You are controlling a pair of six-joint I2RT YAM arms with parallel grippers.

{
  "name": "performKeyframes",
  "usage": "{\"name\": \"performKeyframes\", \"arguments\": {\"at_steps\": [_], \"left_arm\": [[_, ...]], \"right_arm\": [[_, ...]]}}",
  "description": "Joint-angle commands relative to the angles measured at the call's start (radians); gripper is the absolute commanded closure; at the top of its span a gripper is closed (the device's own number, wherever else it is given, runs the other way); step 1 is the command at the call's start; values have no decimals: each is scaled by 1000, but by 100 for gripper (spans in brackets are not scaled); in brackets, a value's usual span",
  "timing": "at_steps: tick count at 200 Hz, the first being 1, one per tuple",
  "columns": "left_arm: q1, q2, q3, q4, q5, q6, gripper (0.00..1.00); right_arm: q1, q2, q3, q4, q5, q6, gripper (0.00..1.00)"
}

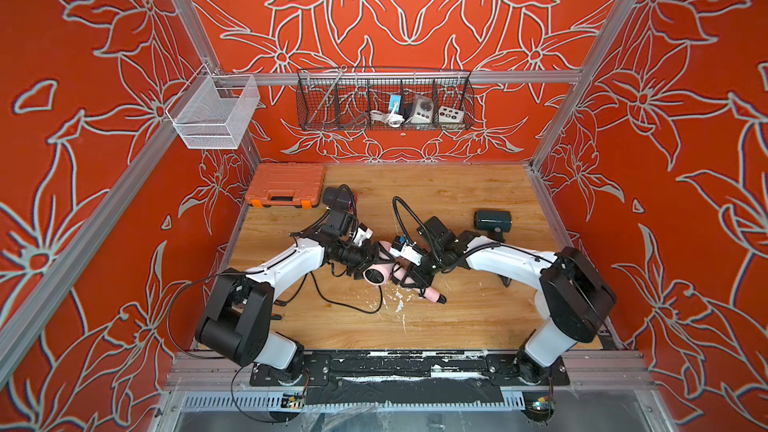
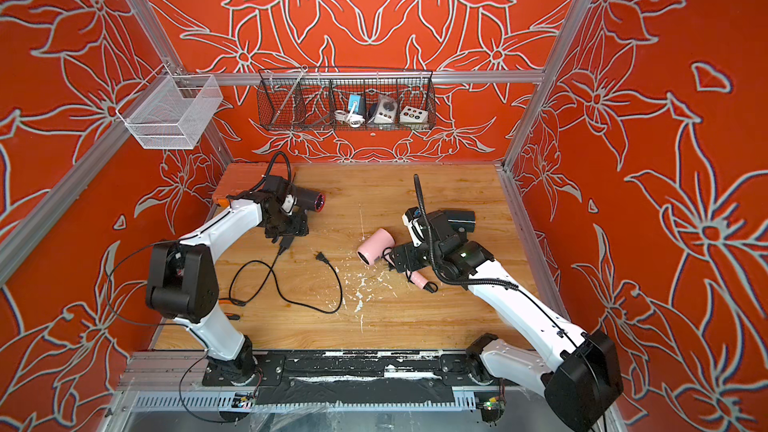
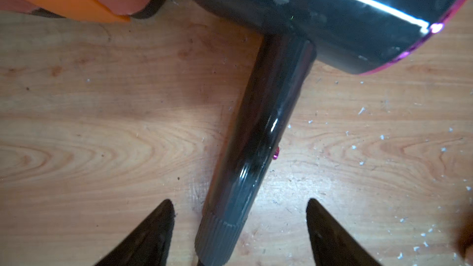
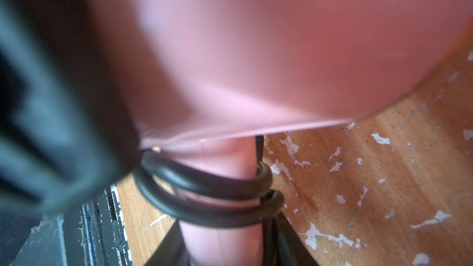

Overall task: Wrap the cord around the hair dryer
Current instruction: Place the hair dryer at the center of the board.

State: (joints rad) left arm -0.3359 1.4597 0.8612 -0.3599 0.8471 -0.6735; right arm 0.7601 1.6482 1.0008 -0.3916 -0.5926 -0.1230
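The left gripper [image 3: 239,200] has its fingers [image 3: 153,229] spread wide. One stands either side of the ribbed base of the dark hair dryer [image 3: 266,124] handle, and neither touches it. In a top view that arm is bent at the elbow and reaches toward the upper left of the table [image 2: 415,326]. There the gripper [image 2: 286,235] points down just below the dark barrel [image 2: 309,200], which lies beside the orange toolbox [image 2: 239,178] in the back-left corner. From the handle a loose cord [image 2: 307,305] loops across open wood toward centre frame and ends in a plug [image 2: 321,258] lying free. In a top view the same arm instead reaches centre frame, its gripper [image 1: 380,259] against the pink hair dryer [image 1: 376,274]; the wrist camera does not agree with that.

The right gripper [image 4: 225,241] is clamped on the pink hair dryer's handle, just past two turns of black cord [image 4: 204,188] coiled around it. In a top view its arm stretches up from the lower right to the pink barrel [image 2: 374,245], right of centre. A teal dryer [image 2: 461,220] lies just behind the wrist. Bare wood lies open toward the bottom of the frame.
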Motion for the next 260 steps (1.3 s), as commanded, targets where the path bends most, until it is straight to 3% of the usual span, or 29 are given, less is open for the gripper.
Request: {"name": "performKeyframes", "arguments": {"at_steps": [1,28,64,140,174,208,231,239,252,260], "left_arm": [[-1,-26,63,208,61,-11,19],[-2,-24,60,243,49,-29,8],[-2,-22,56,239,26,-27,3],[0,-78,22,198,-77,-3,0],[-1,-90,25,189,-86,3,0],[0,-102,14,182,-88,9,0],[0,-114,6,174,-91,17,0],[1,-115,3,173,-91,18,0],[0,-116,4,173,-87,20,0],[1,-116,4,173,-86,20,0]], "right_arm": [[-7,-13,-44,-28,-108,16,100],[-45,-11,-69,-27,-124,33,100],[-99,-20,-85,-33,-72,74,100],[-120,-18,-59,-99,250,199,100],[-127,21,-15,-146,419,251,100],[-144,69,1,-160,514,303,100],[-160,47,-21,-153,558,335,88],[-164,36,-27,-151,568,339,76],[-166,18,-31,-153,581,344,47],[-166,4,-31,-154,589,345,37]]}}
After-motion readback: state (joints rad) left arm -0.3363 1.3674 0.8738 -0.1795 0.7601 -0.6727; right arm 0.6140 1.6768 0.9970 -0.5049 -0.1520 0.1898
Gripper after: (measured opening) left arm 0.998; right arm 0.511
